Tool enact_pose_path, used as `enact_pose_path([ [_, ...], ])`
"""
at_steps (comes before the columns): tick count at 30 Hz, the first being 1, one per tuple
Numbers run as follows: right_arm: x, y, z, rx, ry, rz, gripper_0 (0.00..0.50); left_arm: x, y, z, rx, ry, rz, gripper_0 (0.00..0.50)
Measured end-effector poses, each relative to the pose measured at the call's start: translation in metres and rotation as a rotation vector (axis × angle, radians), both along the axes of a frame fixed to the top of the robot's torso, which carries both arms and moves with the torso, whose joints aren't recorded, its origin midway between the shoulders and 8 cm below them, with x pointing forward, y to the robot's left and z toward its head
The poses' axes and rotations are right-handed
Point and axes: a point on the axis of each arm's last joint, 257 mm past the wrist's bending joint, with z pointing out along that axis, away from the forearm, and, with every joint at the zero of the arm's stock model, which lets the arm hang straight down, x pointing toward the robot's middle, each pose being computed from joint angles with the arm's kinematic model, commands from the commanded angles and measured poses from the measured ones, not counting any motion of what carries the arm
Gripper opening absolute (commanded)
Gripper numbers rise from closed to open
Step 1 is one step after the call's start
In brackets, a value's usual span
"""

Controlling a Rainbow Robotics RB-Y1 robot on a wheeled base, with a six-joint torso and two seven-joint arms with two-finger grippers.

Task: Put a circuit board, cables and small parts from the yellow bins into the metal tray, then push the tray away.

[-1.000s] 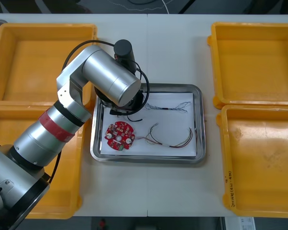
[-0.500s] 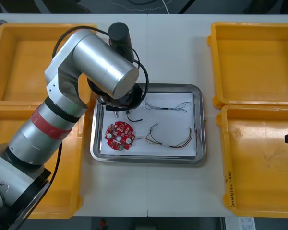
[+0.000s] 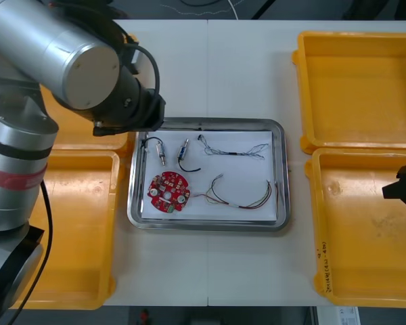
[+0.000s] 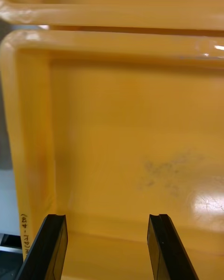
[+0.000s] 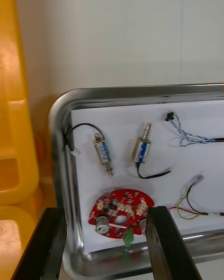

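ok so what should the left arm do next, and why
Probably move the left gripper, jaws open and holding nothing, away to the left, clear of the metal tray. The tray already holds the circuit board, the cables and two small metal parts, so loading looks done. The right gripper hangs open over the near right yellow bin, farther off.

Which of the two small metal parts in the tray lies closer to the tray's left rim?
The part whose black wire loops to the left rim of the tray. The other part lies beside it, nearer the blue and white cable.
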Motion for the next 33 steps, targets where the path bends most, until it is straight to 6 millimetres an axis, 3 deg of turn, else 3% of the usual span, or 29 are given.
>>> enact_pose_path([
  [10,0.01,0.072,0.027,-0.015,-0.031,0.266,0.5,-0.024,0.074,0.0,-0.02,-0.009,0.066,0.5],
  [15,0.012,0.108,0.03,-0.071,-0.043,0.393,0.5,-0.036,0.112,0.0,-0.028,-0.015,0.126,0.5],
  [27,0.001,0.156,0.004,-0.258,-0.033,0.599,0.5,-0.073,0.186,-0.028,0.013,0.026,0.214,0.5],
  [33,0.001,0.198,-0.002,-0.325,-0.083,0.753,0.5,-0.086,0.209,-0.039,0.087,0.042,0.148,0.5],
])
